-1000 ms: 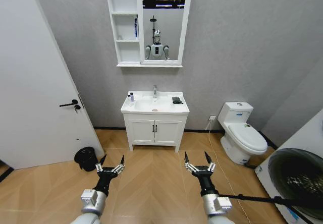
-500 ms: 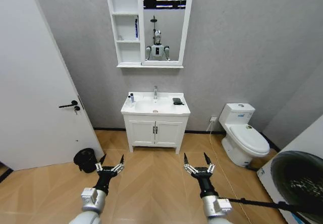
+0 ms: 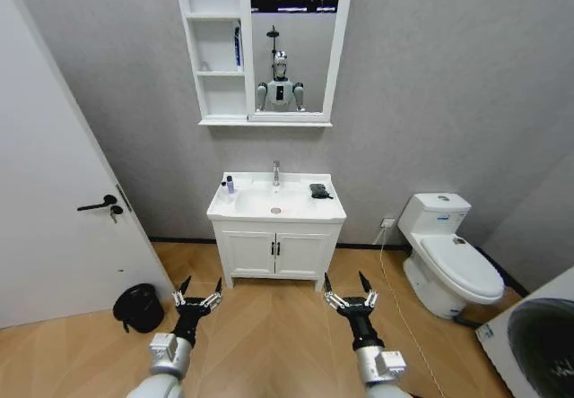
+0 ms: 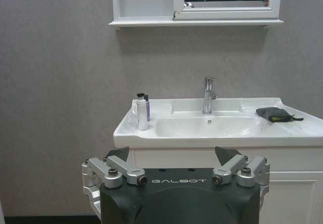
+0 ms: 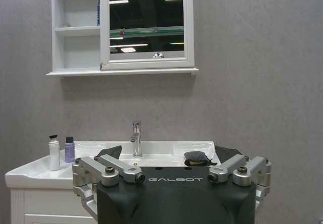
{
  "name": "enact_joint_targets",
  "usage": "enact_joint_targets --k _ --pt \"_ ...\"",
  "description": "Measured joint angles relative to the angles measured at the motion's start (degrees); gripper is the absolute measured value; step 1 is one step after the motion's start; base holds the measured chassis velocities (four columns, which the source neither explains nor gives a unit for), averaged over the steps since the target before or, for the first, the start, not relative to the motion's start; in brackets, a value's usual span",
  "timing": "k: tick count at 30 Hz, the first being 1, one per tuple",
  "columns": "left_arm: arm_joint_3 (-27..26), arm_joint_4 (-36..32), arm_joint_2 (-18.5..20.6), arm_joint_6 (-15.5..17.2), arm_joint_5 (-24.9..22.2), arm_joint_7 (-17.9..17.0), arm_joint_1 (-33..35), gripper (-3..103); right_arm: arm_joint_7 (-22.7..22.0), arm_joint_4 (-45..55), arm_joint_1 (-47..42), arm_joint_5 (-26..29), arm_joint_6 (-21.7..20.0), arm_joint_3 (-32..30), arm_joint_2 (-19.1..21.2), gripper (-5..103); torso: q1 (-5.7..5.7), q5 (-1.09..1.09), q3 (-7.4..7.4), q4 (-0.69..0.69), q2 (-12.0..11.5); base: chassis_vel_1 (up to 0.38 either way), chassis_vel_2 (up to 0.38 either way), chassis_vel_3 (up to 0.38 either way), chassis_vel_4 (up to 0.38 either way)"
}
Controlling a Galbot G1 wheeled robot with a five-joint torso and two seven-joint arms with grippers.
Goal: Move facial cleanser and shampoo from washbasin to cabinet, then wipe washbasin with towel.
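Both your claws, left claw (image 3: 198, 295) and right claw (image 3: 345, 290), hang released, well short of the washbasin (image 3: 276, 204); left wrist view shows the towel (image 4: 274, 114) near the tap (image 4: 209, 95).

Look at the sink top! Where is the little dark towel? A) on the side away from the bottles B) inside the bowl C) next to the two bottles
A: the towel lies on the washbasin across the tap from the bottles.

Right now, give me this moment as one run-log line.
phase: facing white ceramic washbasin | two small bottles and black-grey towel on it | left hand open, low | right hand open, low
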State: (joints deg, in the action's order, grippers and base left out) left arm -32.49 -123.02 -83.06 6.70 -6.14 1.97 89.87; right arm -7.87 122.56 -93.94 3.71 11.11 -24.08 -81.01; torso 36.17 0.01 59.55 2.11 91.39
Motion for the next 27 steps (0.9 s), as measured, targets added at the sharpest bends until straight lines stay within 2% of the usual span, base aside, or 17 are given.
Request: enact_joint_targets --k 1,3,4,8,10,12,13,14,16,18,19,20,21,24,25,27 --pt "0.1 0.1 -0.1 0.0 0.1 0.0 0.0 93 0.0 -0.1 0.0 -0.1 0.1 0.1 0.0 100 0.03 -0.03 0.00 -0.04 0.0 -0.337 0.350 0.366 -0.340" --pt "0.2 0.1 -0.1 0.0 0.1 0.0 0.1 93 0.0 -0.2 0.0 -0.1 0.1 0.1 0.0 100 0.02 -0.04 0.00 -0.03 0.0 -0.343 0.371 0.366 -0.340" --pt "0.2 0.1 -0.2 0.0 0.1 0.0 0.1 93 0.0 -0.2 0.1 -0.2 0.1 0.2 -0.1 100 0.01 0.02 0.00 0.00 0.0 -0.349 0.391 0.366 -0.379" --pt "0.2 0.3 -0.1 -0.1 0.1 0.0 0.0 93 0.3 -0.3 0.1 -0.3 0.4 0.4 -0.1 100 0.03 -0.04 0.01 -0.03 0.0 -0.362 0.370 0.349 -0.361" --pt "0.1 0.3 0.0 -0.1 0.1 0.0 0.0 93 0.5 -0.4 0.1 -0.3 0.5 0.5 -0.1 100 0.02 0.02 0.00 -0.02 0.0 -0.358 0.367 0.344 -0.342" --pt "0.1 0.4 0.0 -0.1 0.1 0.0 0.0 93 0.5 -0.4 0.1 -0.4 0.7 0.6 -0.1 100 0.01 -0.01 0.00 -0.01 0.0 -0.347 0.338 0.344 -0.342" --pt "0.1 0.5 0.0 -0.1 0.1 0.0 -0.1 93 0.5 -0.4 0.0 -0.5 1.0 0.9 0.0 100 0.04 -0.06 0.00 -0.05 0.0 -0.366 0.318 0.358 -0.364" --pt "0.1 0.6 -0.1 -0.1 0.1 0.0 -0.1 93 0.4 -0.5 -0.1 -0.7 1.3 1.1 0.0 100 0.01 0.02 0.00 -0.01 0.0 -0.366 0.357 0.363 -0.364" --pt "0.2 0.6 -0.1 -0.1 0.2 0.0 -0.1 93 0.4 -0.5 -0.2 -0.8 1.5 1.3 0.0 100 0.00 0.02 0.00 -0.02 0.0 -0.335 0.357 0.363 -0.349" --pt "0.4 0.7 -0.1 -0.1 0.2 0.0 -0.2 93 0.4 -0.5 -0.2 -0.9 1.7 1.5 0.1 100 0.00 -0.02 0.00 0.00 0.0 -0.352 0.329 0.342 -0.349" --pt "0.6 0.8 -0.1 -0.1 0.3 0.0 -0.3 93 0.3 -0.5 -0.2 -0.9 1.8 1.6 0.1 100 0.02 -0.06 0.00 -0.04 0.0 -0.352 0.338 0.349 -0.335" --pt "0.8 1.0 -0.1 -0.1 0.4 0.0 -0.4 93 0.3 -0.7 0.0 -0.9 2.0 1.6 0.2 100 0.01 0.03 0.00 0.00 0.0 -0.306 0.338 0.281 -0.343" --pt "0.8 1.0 -0.1 -0.1 0.4 0.0 -0.4 93 0.3 -0.7 0.0 -0.9 2.0 1.6 0.2 100 0.01 0.03 0.00 0.00 0.0 -0.306 0.338 0.281 -0.343" --pt "1.0 1.4 -0.1 0.0 0.6 0.0 -0.6 93 0.3 -1.0 0.4 -0.9 2.4 1.5 0.3 100 0.07 -0.04 0.02 0.01 0.0 -0.215 0.241 0.243 -0.140" --pt "1.1 1.5 -0.1 0.0 0.7 0.0 -0.7 93 0.3 -1.1 0.5 -0.9 2.6 1.5 0.4 100 0.08 0.01 0.02 0.00 0.0 -0.206 0.204 0.030 -0.092" --pt "1.3 1.7 -0.1 0.0 0.7 0.0 -0.8 93 0.3 -1.3 0.5 -0.9 2.8 1.4 0.4 100 0.08 -0.04 0.02 -0.04 0.0 -0.166 0.154 0.005 -0.032"
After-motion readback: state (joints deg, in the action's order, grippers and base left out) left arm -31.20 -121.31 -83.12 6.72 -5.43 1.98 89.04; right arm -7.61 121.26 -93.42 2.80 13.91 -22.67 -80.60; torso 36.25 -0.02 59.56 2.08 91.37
